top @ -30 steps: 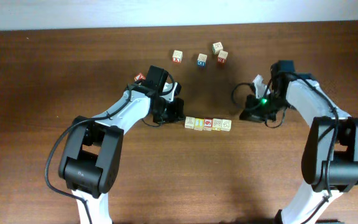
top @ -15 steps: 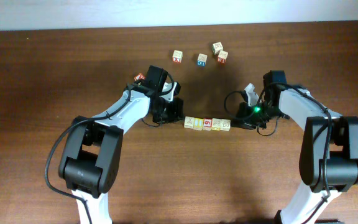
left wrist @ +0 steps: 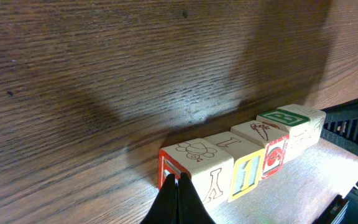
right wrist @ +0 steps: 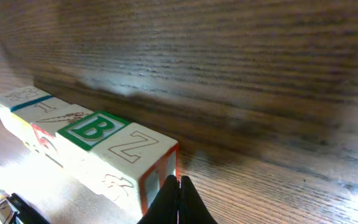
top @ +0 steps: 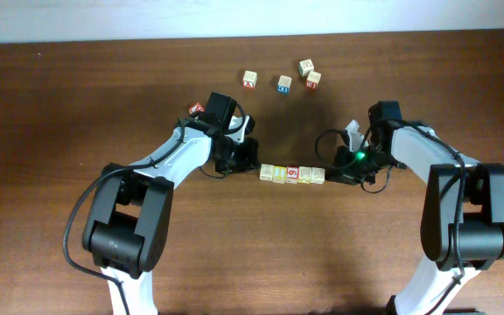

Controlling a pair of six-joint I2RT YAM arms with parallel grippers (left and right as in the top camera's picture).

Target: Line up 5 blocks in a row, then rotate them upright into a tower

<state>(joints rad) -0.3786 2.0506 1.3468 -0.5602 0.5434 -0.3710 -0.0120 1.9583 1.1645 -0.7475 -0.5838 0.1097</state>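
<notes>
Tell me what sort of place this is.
Likely a robotics lab bench: a dark wooden table, a black-and-white left robot arm and matching right robot arm, and a row of five pale-wood alphabet cubes between them.

The rightmost block (right wrist: pixel 132 149) bears an outlined "Z" on top, and the fourth block (right wrist: pixel 95 129) a green "B" in a green frame. The leftmost block (left wrist: pixel 197 163) shows an outlined "I" on its side. The second block (left wrist: pixel 236 142) has "I" on top and "i" on its yellow-framed side. The middle block (left wrist: pixel 267 134) has a red side character that is unclear.
</notes>
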